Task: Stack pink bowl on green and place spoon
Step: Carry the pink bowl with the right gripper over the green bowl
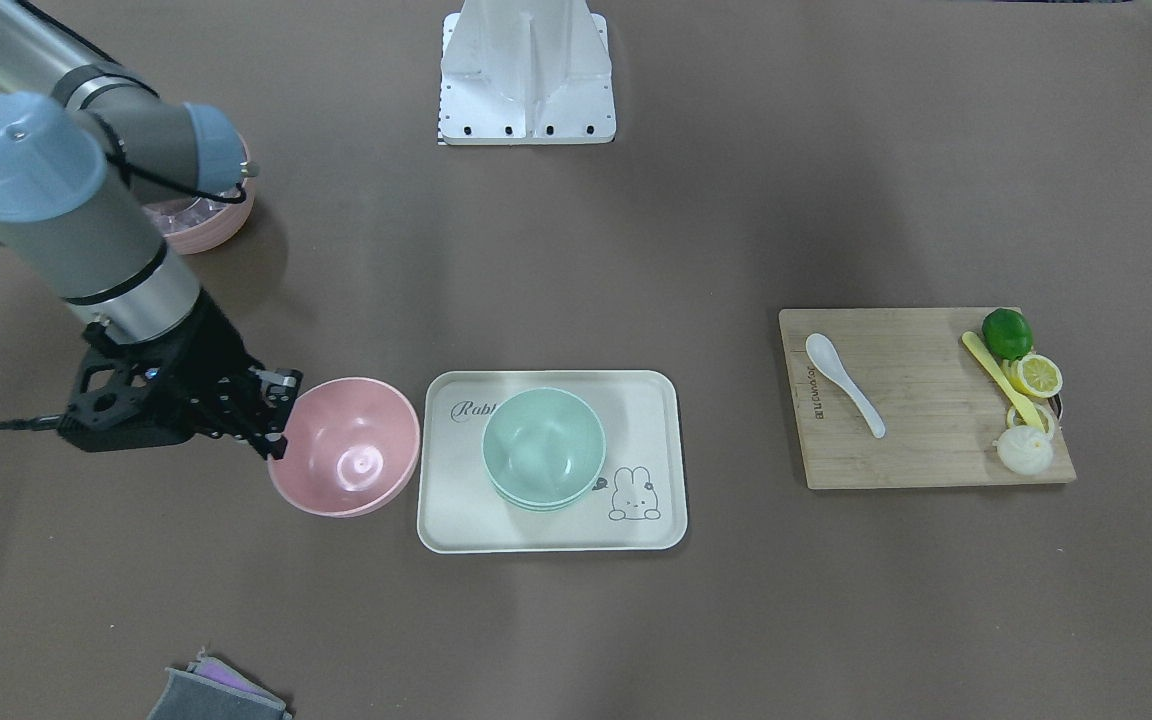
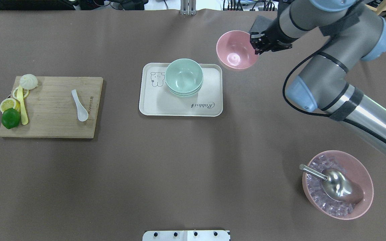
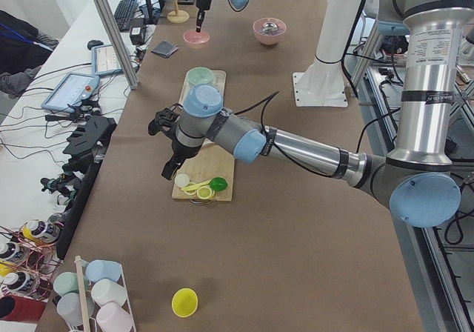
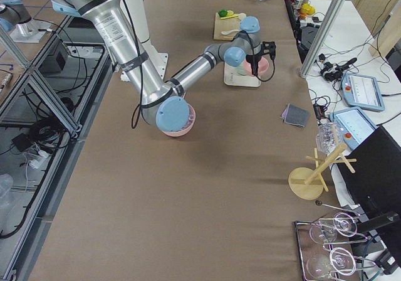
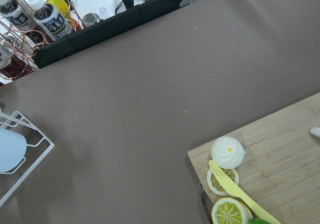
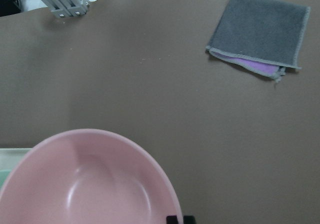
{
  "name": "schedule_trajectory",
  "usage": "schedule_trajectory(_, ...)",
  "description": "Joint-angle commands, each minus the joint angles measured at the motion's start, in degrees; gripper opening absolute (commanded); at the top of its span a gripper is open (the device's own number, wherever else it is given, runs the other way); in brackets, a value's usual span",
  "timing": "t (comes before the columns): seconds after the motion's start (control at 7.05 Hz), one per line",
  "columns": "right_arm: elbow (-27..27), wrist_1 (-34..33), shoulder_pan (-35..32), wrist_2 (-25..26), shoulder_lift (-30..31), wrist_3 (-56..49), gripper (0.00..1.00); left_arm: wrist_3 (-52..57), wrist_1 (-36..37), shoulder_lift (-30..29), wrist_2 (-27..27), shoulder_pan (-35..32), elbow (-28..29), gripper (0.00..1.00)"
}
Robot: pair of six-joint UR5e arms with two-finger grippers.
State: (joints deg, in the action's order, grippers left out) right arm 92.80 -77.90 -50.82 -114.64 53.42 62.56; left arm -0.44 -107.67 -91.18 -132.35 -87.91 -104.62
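While the right claw (image 1: 281, 422) clamps the empty pink bowl (image 1: 348, 462), stacked green bowls (image 1: 543, 445) occupy the tray (image 1: 456, 505).

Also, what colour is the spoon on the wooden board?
The spoon is white; the exterior front-facing view shows it best.

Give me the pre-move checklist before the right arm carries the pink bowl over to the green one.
1. Right gripper gripping the pink bowl: ok, closed across its rim.
2. Pink bowl lifted clear of the tray rim: ok.
3. Green bowl upright and empty on the tray: ok.
4. Path between the two bowls free of objects: ok.
5. White spoon lying free on the cutting board: ok.
6. Left gripper open for the spoon: cannot tell, only the side view shows it.
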Motion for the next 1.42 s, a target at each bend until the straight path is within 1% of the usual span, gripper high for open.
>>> schedule_trajectory(0.0, -2.8, -12.6, 6.1, 6.1, -10.7, 5.8, 0.0, 0.0, 0.0, 0.0, 0.0, 0.0, 0.0, 0.98)
schedule_trajectory(0.14, -7.2, -13.8, 7.9, 7.8, -14.6, 8.6, 0.0, 0.0, 0.0, 0.1, 0.0, 0.0, -0.1, 0.98)
schedule_trajectory(0.28, -11.4, -13.3, 10.1, 10.9, -16.7, 9.3, 0.0, 0.0, 0.0, 0.1, 0.0, 0.0, -0.1, 0.98)
schedule_trajectory(0.43, -12.5, -13.3, 11.3, 12.2, -17.3, 10.0, 0.0, 0.0, 0.0, 0.1, 0.0, 0.0, -0.1, 0.98)
schedule_trajectory(0.57, -12.7, -12.5, 11.6, 12.3, -17.2, 10.0, 0.0, 0.0, 0.0, 0.1, 0.0, 0.0, -0.1, 0.98)
schedule_trajectory(0.85, -16.5, -6.7, 12.2, 12.9, -17.2, 10.1, 0.0, -0.1, 0.0, 0.1, 0.0, 0.0, -0.1, 0.98)
schedule_trajectory(1.28, -17.4, -6.1, 12.6, 13.0, -16.9, 9.6, 0.0, -0.1, 0.0, 0.1, 0.0, 0.0, -0.1, 0.98)
